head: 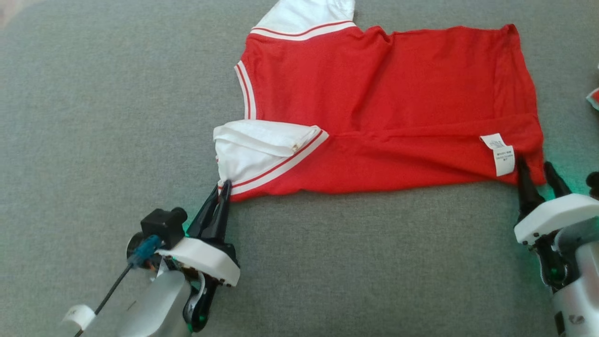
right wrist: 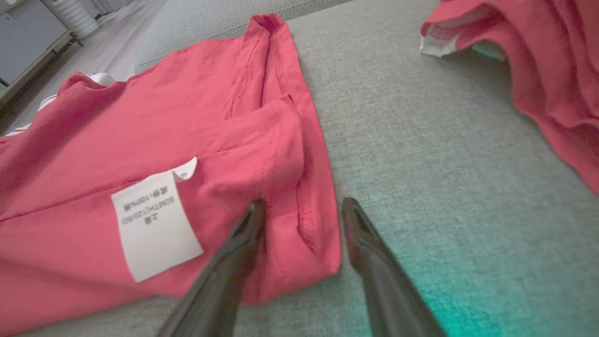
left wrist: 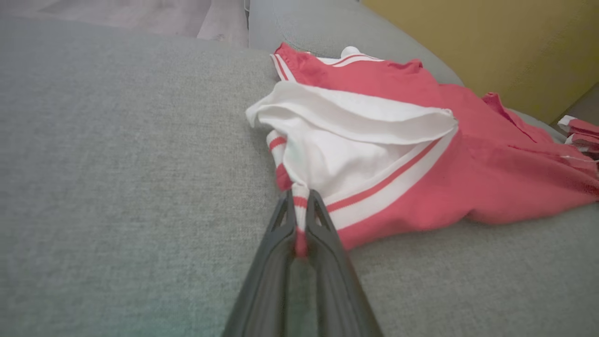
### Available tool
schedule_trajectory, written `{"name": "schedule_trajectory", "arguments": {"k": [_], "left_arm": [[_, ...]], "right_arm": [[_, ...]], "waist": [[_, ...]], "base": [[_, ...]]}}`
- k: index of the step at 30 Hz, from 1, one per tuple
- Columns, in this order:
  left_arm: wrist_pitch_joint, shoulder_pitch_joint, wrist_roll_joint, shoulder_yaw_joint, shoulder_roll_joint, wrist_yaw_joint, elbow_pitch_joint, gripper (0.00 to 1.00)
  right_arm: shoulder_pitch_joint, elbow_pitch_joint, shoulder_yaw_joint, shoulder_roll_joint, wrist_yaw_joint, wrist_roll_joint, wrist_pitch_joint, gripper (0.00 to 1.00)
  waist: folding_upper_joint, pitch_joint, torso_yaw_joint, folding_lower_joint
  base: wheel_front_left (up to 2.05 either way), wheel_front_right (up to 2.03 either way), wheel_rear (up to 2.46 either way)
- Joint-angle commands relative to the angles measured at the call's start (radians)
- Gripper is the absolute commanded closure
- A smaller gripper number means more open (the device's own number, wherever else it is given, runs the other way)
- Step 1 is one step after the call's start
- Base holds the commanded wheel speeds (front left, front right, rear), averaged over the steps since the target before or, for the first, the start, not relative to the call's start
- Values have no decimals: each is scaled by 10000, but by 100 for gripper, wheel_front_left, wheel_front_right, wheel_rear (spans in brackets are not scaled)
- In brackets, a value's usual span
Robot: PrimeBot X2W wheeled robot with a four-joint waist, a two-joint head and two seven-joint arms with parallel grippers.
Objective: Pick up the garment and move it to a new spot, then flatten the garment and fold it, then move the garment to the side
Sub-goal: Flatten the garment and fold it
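A red garment [head: 374, 107] with white, red-striped sleeves lies across the middle of a grey cushion [head: 93, 117], its long axis running side to side before the robot: neck and sleeves toward the cushion's left side, hem toward its right. The left gripper [head: 226, 187] is clamped on the garment's near-left corner, fingers pressed together on a pinch of striped cloth just under the folded white sleeve [head: 262, 150]. The right gripper [head: 534, 166] stands with fingers apart at the near-right corner, one finger resting on the red cloth and the other on bare cushion just off the hem, gripping nothing. With one arm at each end of the near long edge, the next lift or fold likely hinges on the right fingers closing on that hem corner. A white care label [right wrist: 154, 224] beside the right gripper carries small print, upside down in the right wrist view; "100%" seems legible, the rest is too blurred. A second red garment [head: 593, 98] sits at the cushion's right edge.
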Motion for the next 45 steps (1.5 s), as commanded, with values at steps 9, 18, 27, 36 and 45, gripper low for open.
{"name": "schedule_trajectory", "arguments": {"k": [9, 18, 27, 36, 45], "left_arm": [[-49, 477, 604, 403, 557, 215, -1261, 100], [232, 1802, 550, 398, 1270, 584, -2459, 100], [1038, 3370, 332, 59, 1674, 1033, -4137, 100], [1406, 3495, 63, -202, 1468, 985, -4072, 100], [1804, 2676, 133, 6, 1705, 1096, -4404, 0]], "right_arm": [[833, -865, -56, -370, -7, -13, 307, 100], [2257, -2129, -231, -1131, -7, 508, 1017, 100], [4005, -3349, -691, -1390, -7, 710, 1613, 100], [4313, -3727, -923, -851, -7, 455, 1734, 0], [4126, -4448, -915, -595, -7, 186, 1109, 0]], "waist": [[0, -483, 70, -1], [0, -1062, 4, -1], [0, -1408, 10, -1], [0, -1473, -182, -1], [0, -1143, -457, -1]], "base": [[0, 0, 0], [0, 0, 0], [0, 0, 0], [0, 0, 0], [0, 0, 0]]}}
